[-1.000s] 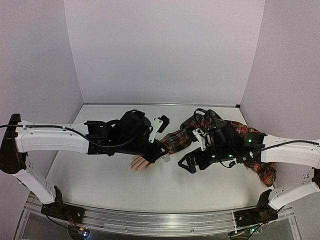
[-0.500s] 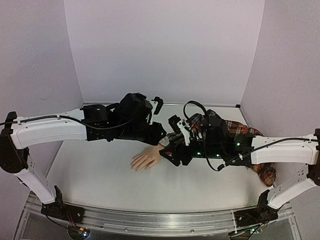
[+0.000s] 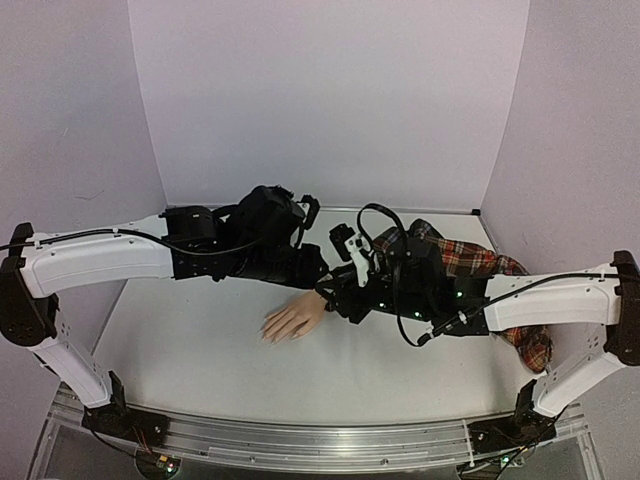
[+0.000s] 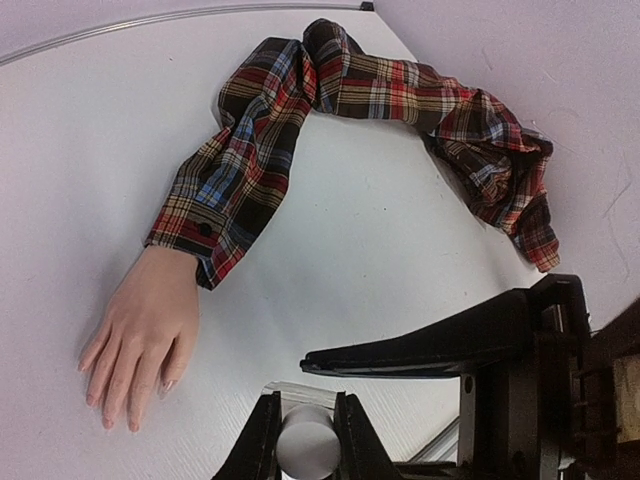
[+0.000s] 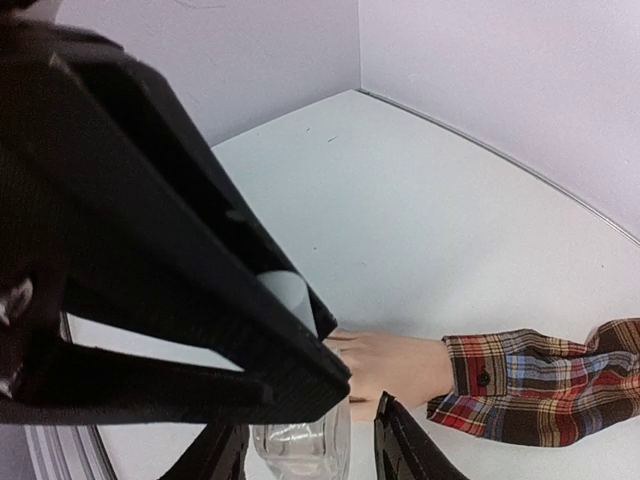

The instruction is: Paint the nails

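Note:
The pale mannequin hand [image 3: 295,317] lies palm down on the table, at the end of the red plaid sleeve [image 3: 470,258]. Its nails [image 4: 106,420] show as tiny tips in the left wrist view. My left gripper [image 4: 305,440] is shut on the white cap [image 4: 306,447] of a small clear bottle [image 5: 300,450], held in the air just right of the hand. My right gripper [image 5: 308,440] has one finger on each side of the bottle's glass body. A sliver of gap still shows at its right finger [image 5: 400,440].
The sleeve [image 4: 260,150] snakes from the hand's wrist to the back right corner and down the right side. Both grippers meet above the table's middle, and the left one's black finger [image 5: 150,200] fills much of the right wrist view. Walls stand close behind.
My right gripper swung left from over the sleeve to meet the left gripper, and its jaws narrowed round the bottle. My left gripper rose off the hand, still holding the cap.

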Motion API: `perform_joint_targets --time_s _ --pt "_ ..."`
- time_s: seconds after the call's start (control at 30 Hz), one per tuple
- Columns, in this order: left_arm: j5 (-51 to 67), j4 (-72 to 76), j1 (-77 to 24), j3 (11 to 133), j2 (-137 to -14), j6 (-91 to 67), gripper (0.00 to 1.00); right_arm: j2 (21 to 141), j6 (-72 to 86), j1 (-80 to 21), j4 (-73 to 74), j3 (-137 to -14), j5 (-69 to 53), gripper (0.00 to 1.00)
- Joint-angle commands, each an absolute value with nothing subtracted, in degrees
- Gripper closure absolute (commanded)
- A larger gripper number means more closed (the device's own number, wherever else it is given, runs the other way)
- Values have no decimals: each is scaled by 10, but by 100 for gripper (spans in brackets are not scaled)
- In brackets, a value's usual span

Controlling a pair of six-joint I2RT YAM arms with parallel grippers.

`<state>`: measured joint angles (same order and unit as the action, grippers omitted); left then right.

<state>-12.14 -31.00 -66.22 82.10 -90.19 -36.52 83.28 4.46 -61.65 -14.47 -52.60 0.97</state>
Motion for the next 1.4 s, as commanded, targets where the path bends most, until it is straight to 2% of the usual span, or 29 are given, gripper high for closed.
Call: perform_joint_targets --time_s 0.0,0.13,0.23,0.3,0.33,0.43,0.5,0.6,0.7,0.83,1.0,1.37 --pt "-117 -294 -662 825 -894 -372 100 851 45 -620 -181 -548 28 68" --pt "-118 -295 -661 824 -890 -372 100 855 48 -621 -181 -549 33 82" --pt "-121 -294 -662 821 -883 -372 100 854 50 -621 -181 -547 37 98" --pt "-123 -292 -662 816 -877 -373 97 851 51 -622 -181 -544 38 100" --pt "-125 -290 -662 813 -872 -374 93 848 53 -623 -181 -542 38 100" --pt "-134 -276 -661 792 -846 -379 53 832 58 -623 -180 -530 31 100" --pt "-132 -252 -660 769 -819 -381 32 818 61 -623 -181 -517 16 100" --pt "-126 -213 -658 734 -784 -387 19 799 69 -623 -182 -500 -9 100" --pt "-85 -159 -651 702 -761 -373 18 794 76 -623 -183 -500 -62 100" --pt "42 -63 -626 652 -731 -348 19 790 95 -622 -183 -508 -119 100" --pt "134 -16 -622 622 -711 -309 20 773 113 -619 -183 -515 -164 100" --pt "169 -48 -622 630 -714 -271 50 760 121 -586 -179 -532 -278 100"
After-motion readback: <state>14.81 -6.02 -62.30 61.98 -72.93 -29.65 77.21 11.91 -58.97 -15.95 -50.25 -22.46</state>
